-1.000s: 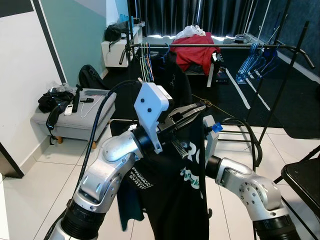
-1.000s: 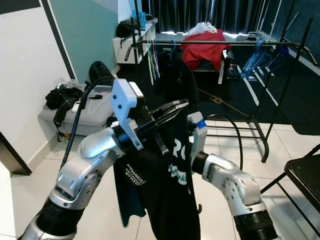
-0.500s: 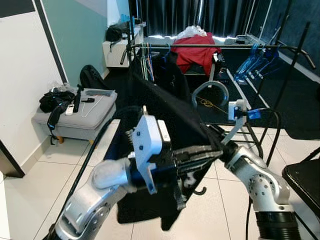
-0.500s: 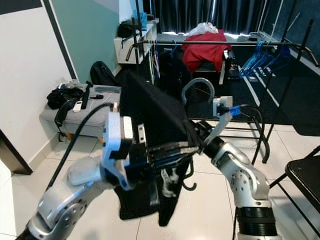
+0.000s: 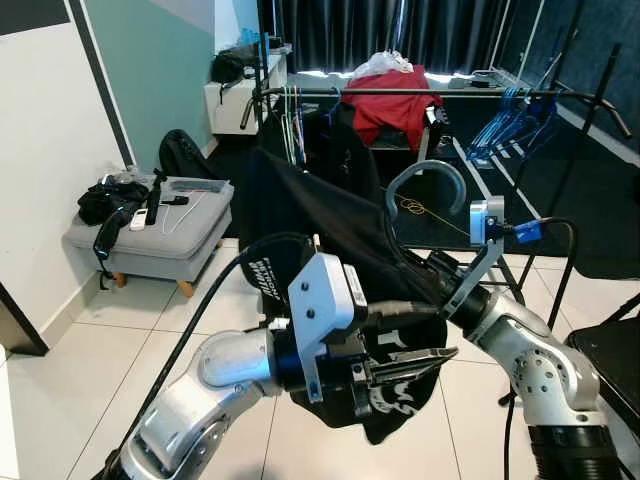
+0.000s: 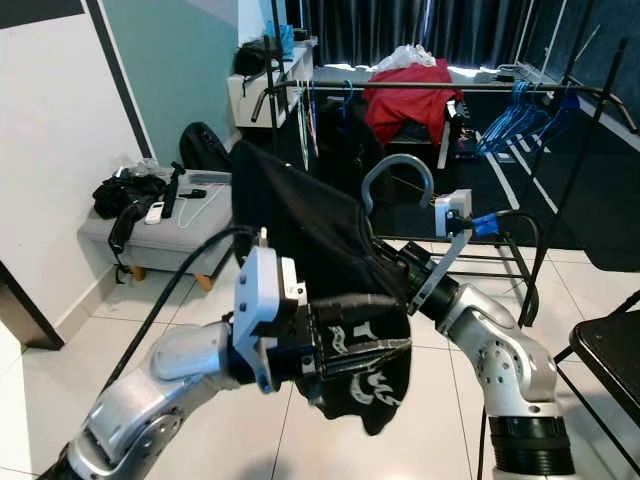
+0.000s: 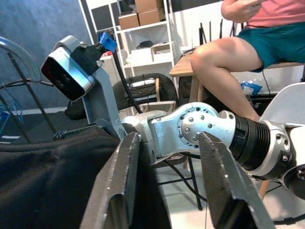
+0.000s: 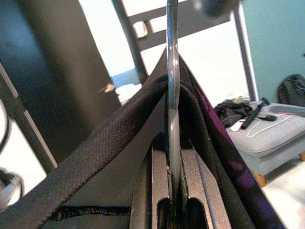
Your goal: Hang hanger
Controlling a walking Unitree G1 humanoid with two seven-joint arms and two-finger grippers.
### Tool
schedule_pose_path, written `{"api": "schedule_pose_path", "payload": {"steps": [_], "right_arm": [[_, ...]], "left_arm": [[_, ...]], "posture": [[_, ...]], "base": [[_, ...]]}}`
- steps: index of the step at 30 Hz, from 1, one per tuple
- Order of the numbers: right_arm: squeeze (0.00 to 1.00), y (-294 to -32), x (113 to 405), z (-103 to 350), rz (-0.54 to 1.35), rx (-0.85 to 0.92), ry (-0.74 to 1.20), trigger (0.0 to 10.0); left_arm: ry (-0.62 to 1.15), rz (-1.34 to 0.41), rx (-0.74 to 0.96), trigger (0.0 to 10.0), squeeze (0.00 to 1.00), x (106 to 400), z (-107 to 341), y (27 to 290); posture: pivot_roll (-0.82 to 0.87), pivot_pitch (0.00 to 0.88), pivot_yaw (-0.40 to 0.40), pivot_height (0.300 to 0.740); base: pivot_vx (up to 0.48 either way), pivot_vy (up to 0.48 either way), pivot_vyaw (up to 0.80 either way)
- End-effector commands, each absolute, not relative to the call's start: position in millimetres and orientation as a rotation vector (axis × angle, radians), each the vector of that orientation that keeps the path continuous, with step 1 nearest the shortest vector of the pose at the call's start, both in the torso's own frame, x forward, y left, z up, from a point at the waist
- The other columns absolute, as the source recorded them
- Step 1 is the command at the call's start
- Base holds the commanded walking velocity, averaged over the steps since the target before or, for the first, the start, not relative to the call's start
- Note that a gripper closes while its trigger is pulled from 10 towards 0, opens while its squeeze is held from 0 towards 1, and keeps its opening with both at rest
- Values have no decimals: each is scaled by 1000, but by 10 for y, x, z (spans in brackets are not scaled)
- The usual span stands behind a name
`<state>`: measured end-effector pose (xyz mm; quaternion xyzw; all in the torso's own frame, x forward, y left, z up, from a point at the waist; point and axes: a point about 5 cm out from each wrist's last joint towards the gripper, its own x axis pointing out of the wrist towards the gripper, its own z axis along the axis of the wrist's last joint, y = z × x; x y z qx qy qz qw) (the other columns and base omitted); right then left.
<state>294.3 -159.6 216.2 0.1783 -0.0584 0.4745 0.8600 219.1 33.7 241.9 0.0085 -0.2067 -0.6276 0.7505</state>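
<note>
Right pincer [image 8: 174, 191] clamps shirt-draped hanger [image 5: 425, 180].

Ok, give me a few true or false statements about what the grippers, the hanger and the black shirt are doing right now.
1. The right gripper is shut on the hanger at the base of its hook. True.
2. The hanger's hook is already over the clothes rail. False: the hook is held up in front of the robot, well short of the rail.
3. The left gripper is open beside the black shirt. True.
4. The shirt lies on the grey ottoman. False: it drapes from the hanger.
</note>
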Motion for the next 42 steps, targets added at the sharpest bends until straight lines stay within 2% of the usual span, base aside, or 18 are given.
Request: {"api": "schedule_pose_path", "payload": {"steps": [1, 6, 9, 11, 15, 18, 19, 20, 21, 25, 26, 27, 29, 32, 36, 37, 41, 42], "right_arm": [[0, -1581, 2868, 2247, 1064, 370, -163, 10000], [0, -1681, 2795, 2310, 1108, 369, -195, 10000], [0, -1870, 2682, 2429, 1169, 377, -248, 10000], [0, -2046, 2575, 2533, 1220, 397, -288, 10000], [0, -2118, 2523, 2572, 1243, 412, -304, 10000], [0, -2208, 2436, 2605, 1282, 442, -323, 10000], [0, -2245, 2393, 2611, 1300, 459, -330, 10000], [0, -2267, 2368, 2614, 1310, 469, -334, 10000], [0, -2294, 2341, 2629, 1322, 483, -344, 10000], [0, -2317, 2322, 2646, 1328, 488, -352, 10000], [0, -2344, 2310, 2662, 1331, 489, -355, 10000], [0, -2375, 2302, 2679, 1330, 487, -359, 10000], [0, -2375, 2302, 2679, 1330, 487, -359, 10000], [0, -2431, 2296, 2703, 1315, 480, -365, 10000], [0, -2489, 2292, 2725, 1289, 468, -372, 10000], [0, -2523, 2294, 2734, 1274, 461, -373, 10000], [0, -2548, 2295, 2739, 1263, 457, -373, 10000], [0, -2581, 2298, 2744, 1249, 452, -372, 10000]], "left_arm": [[-466, -1351, -13, 10000, 1000, 2222, 2476, 368], [-493, -1351, -41, 10000, 1000, 2207, 2540, 424], [-521, -1323, -59, 10000, 1000, 2234, 2618, 550], [-554, -1262, -58, 10000, 1000, 2296, 2698, 707], [-568, -1201, -55, 10000, 1000, 2350, 2728, 794], [-586, -1042, -39, 10000, 1000, 2500, 2772, 993], [-595, -919, -19, 10000, 953, 2608, 2802, 1133], [-601, -841, -7, 10000, 769, 2673, 2824, 1227], [-601, -769, -7, 10000, 722, 2732, 2842, 1319], [-601, -697, -8, 10000, 710, 2781, 2855, 1396], [-598, -638, -13, 10000, 643, 2813, 2854, 1458], [-592, -580, -14, 10000, 490, 2842, 2839, 1515], [-592, -580, -14, 10000, 490, 2842, 2839, 1515], [-575, -522, -9, 10000, 357, 2862, 2793, 1581], [-559, -526, -26, 10000, 282, 2832, 2751, 1606], [-551, -571, -54, 10000, 133, 2788, 2734, 1590], [-546, -629, -99, 10000, 114, 2738, 2723, 1568], [-544, -714, -141, 10000, 0, 2657, 2714, 1542]], "posture": [[-47, 0, -21, 740], [-45, 0, -17, 740], [-44, 0, -16, 740], [-46, 0, -12, 740], [-48, 0, -8, 740], [-47, 0, -2, 740], [-47, 0, 0, 740], [-44, 0, -1, 740], [-41, 0, -1, 740], [-41, 0, 0, 740], [-41, 0, 0, 740], [-42, 0, -2, 740], [-42, 0, -2, 740], [-42, 0, -4, 740], [-40, 0, -6, 740], [-40, 0, -6, 740], [-39, 0, -7, 740], [-40, 0, -6, 740]], "base": [[0, 0, 0], [0, 0, 0], [0, 0, 0], [0, 0, 0], [0, 0, 0], [0, 0, 0], [0, 0, 0], [0, 0, 0], [0, 0, 0], [0, 0, 0], [0, 0, 0], [0, 0, 0], [0, 0, 0], [0, 0, 0], [0, 0, 0], [0, 0, 0], [0, 0, 0], [0, 0, 0]]}}
